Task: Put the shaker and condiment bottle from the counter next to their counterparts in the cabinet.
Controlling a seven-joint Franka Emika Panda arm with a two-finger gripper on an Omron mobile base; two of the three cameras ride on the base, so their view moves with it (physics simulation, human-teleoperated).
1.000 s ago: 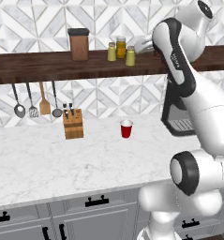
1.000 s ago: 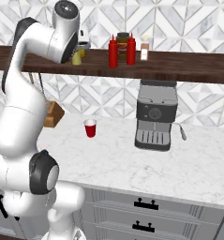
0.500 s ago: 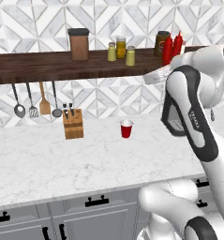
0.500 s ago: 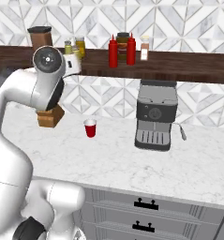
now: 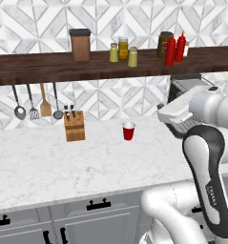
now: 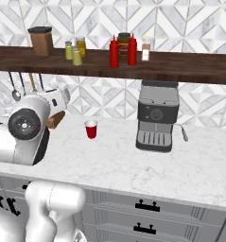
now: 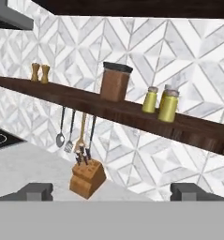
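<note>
Up on the cabinet (image 5: 48, 69), paired shakers (image 7: 168, 107), coffee machine (image 6: 155, 116) rightward, knife block (image 7: 86, 177) below, jaws released.

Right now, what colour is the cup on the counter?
Red with a white rim, the cup; clearest in the left base view.

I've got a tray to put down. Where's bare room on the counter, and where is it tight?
Bare: counter in front of the knife block and red cup, and right of the coffee machine. Crowded: the shelf around the red bottles.
</note>
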